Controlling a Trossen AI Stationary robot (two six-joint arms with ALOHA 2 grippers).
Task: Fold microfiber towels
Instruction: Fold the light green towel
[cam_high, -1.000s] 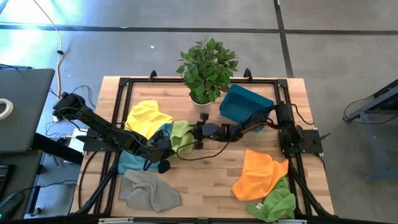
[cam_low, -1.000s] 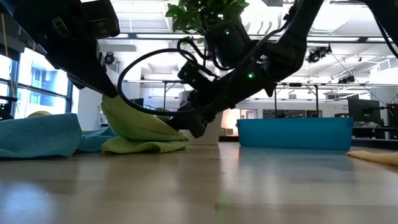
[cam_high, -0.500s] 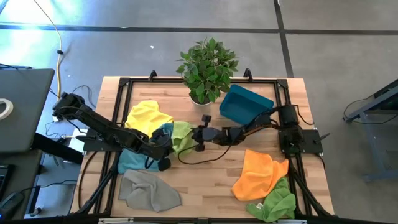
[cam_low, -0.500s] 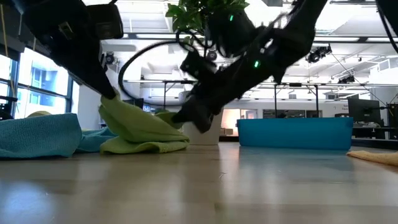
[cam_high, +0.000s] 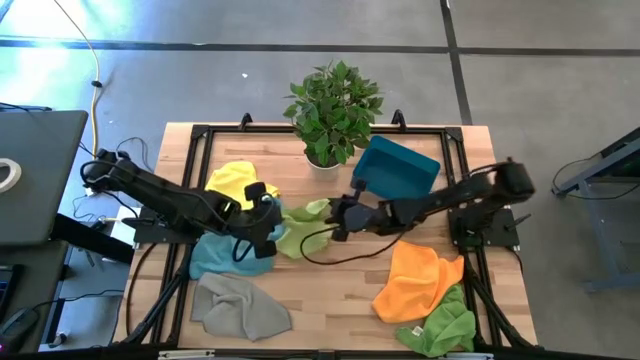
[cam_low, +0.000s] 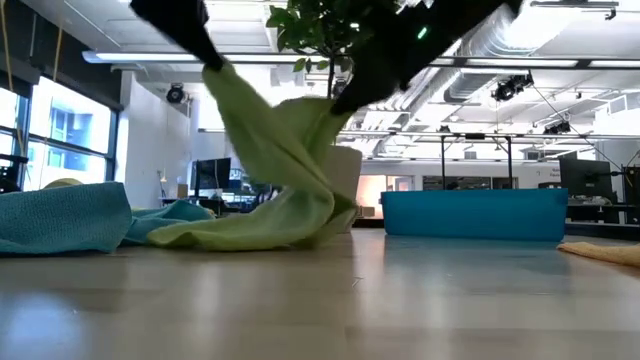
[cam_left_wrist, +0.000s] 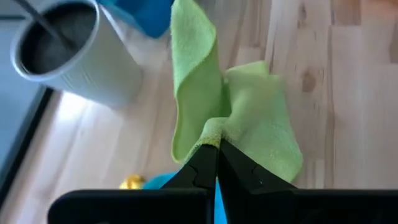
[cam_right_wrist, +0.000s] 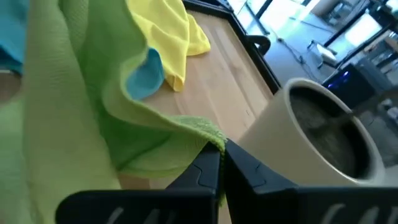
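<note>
The green towel (cam_high: 297, 222) is pinched by closed jaws of left gripper (cam_high: 268, 217) and right gripper (cam_high: 335, 212) (corners should be drawn apart evenly).

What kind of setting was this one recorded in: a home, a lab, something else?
Probably a lab or open workshop. The wooden table stands in a black frame on a bare concrete floor, a laptop sits beside it, and the low view shows exposed ceiling ducts and monitors behind.

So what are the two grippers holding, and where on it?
Both hold the light green towel: left gripper and right gripper each pinch a corner of it.
</note>
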